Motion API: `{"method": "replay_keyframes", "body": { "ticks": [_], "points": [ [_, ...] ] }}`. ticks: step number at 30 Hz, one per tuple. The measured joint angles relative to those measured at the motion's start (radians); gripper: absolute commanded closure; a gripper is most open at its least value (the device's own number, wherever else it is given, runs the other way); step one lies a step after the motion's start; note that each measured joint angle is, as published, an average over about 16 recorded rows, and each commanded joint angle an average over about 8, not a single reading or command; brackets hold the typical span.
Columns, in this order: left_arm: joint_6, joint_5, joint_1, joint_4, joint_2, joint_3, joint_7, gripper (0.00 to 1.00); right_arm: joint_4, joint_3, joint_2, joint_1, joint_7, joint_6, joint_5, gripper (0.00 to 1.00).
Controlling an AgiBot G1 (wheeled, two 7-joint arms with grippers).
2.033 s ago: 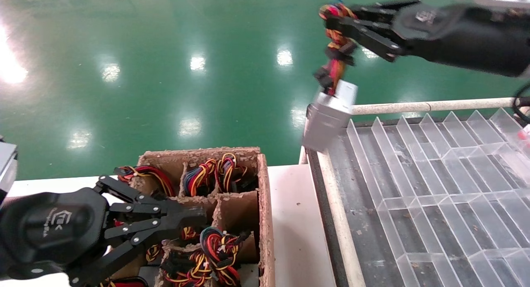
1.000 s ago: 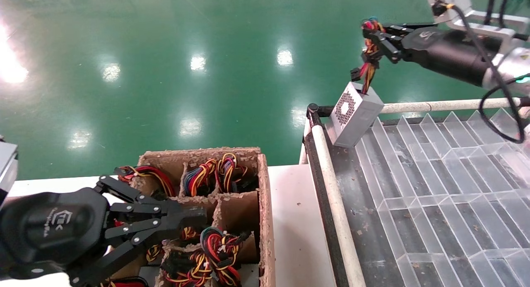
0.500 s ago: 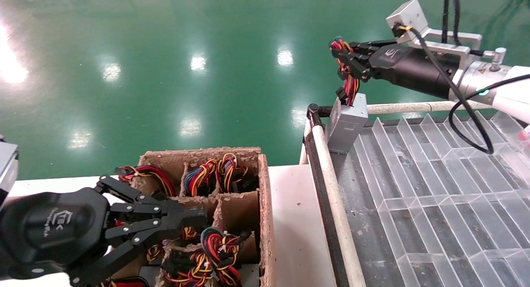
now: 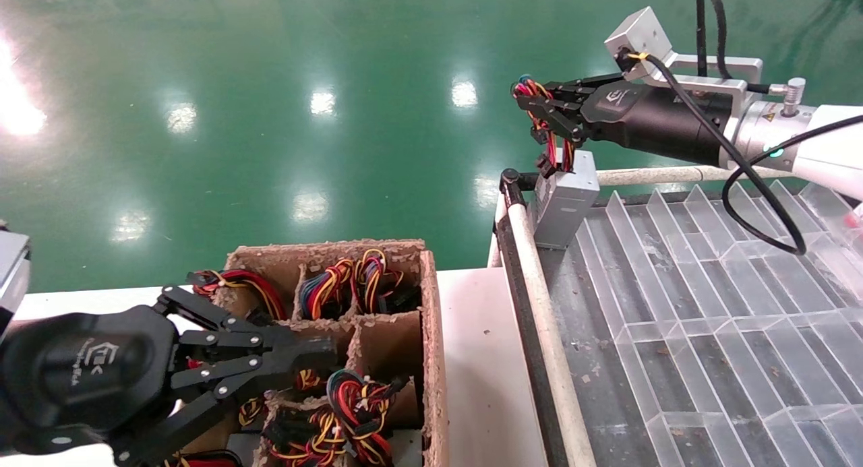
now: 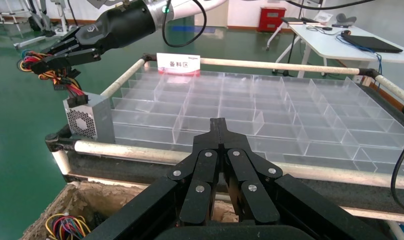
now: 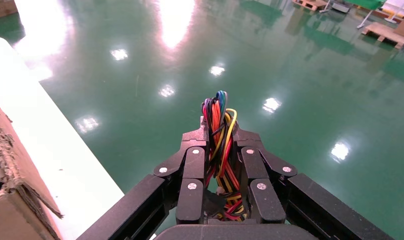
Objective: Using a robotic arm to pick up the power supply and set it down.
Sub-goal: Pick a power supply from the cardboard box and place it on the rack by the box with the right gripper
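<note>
At upper right, the right gripper clamps the power supply's wire bundle; the power supply stands in the clear divider tray's corner. The left gripper, fingers together, hangs over the cardboard box at lower left.

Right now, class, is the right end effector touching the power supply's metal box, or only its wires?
Apart from the box. In the head view the right end effector clamps the wire bundle, with wires spanning the gap above the power supply.

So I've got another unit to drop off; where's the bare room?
The clear divider tray is bare except its far left corner, where the power supply stands. The white strip beside the cardboard box is bare. The box is crowded.
</note>
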State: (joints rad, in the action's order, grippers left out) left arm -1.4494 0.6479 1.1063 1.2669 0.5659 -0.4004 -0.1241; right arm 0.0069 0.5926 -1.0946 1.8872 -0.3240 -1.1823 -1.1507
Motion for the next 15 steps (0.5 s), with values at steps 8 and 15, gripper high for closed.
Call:
{"method": "replay_keyframes", "body": {
  "ticks": [8, 15],
  "points": [
    [0.0, 0.0, 0.0, 0.0, 0.0, 0.0, 0.0, 1.0, 0.001, 0.019, -0.011, 0.02, 0.005, 0.008, -0.028, 0.0],
    [0.0, 0.0, 0.0, 0.0, 0.0, 0.0, 0.0, 1.0, 0.006, 0.032, -0.028, 0.038, 0.002, 0.02, -0.046, 0.0]
  ]
}}
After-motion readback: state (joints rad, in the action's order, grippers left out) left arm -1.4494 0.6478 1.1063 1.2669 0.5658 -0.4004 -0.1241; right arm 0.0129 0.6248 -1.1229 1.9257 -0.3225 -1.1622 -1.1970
